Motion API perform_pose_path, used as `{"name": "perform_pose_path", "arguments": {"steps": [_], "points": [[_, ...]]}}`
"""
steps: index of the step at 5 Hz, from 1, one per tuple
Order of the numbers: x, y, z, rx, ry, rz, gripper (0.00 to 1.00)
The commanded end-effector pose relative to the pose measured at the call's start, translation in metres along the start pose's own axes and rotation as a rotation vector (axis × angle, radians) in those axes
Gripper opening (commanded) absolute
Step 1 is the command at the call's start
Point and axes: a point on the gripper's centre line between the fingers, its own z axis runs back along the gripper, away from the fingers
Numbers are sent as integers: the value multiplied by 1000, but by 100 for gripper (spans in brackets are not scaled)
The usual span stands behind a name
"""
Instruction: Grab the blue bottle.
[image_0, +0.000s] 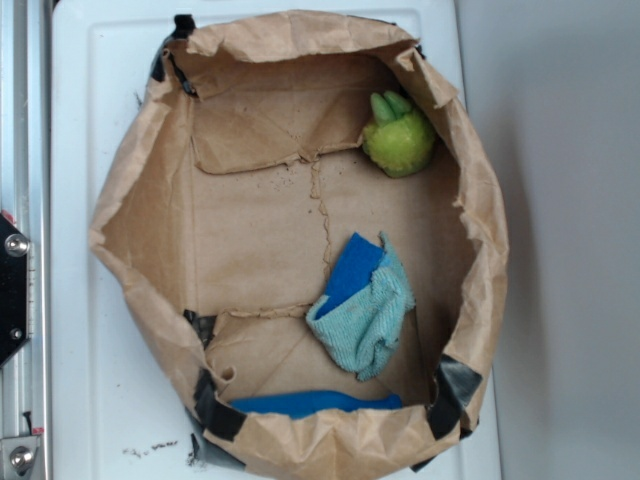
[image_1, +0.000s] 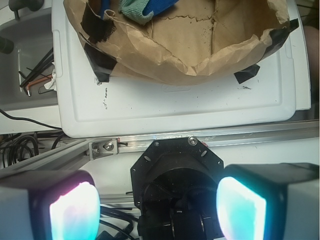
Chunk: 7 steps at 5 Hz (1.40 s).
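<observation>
The blue bottle (image_0: 310, 403) lies along the near wall inside the brown paper bag (image_0: 140, 190), half hidden by the bag's folded rim. In the wrist view only a sliver of the blue bottle (image_1: 106, 7) shows at the top left, inside the bag (image_1: 165, 60). My gripper (image_1: 157, 210) is open and empty, its glowing pads (image_1: 75, 212) wide apart. It hangs over the black robot base (image_1: 175, 175), well away from the bag. The gripper is not seen in the exterior view.
In the bag lie a teal cloth (image_0: 365, 320) on a flat blue pad (image_0: 352, 268) and a green toy (image_0: 400, 140) in the far corner. The bag stands on a white board (image_1: 175, 105). An aluminium rail (image_1: 240, 134) and a grey bin with tools (image_1: 30, 75) lie near the base.
</observation>
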Motion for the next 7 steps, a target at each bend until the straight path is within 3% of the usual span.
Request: {"name": "perform_pose_path", "arguments": {"steps": [1, 3, 4, 5, 7], "points": [[0, 0, 0, 0, 0, 0, 100], [-2, 0, 3, 49, -103, 89, 100], [-8, 1, 4, 48, -116, 84, 100], [7, 3, -1, 68, -103, 117, 100], [7, 3, -1, 68, -103, 117, 100]]}}
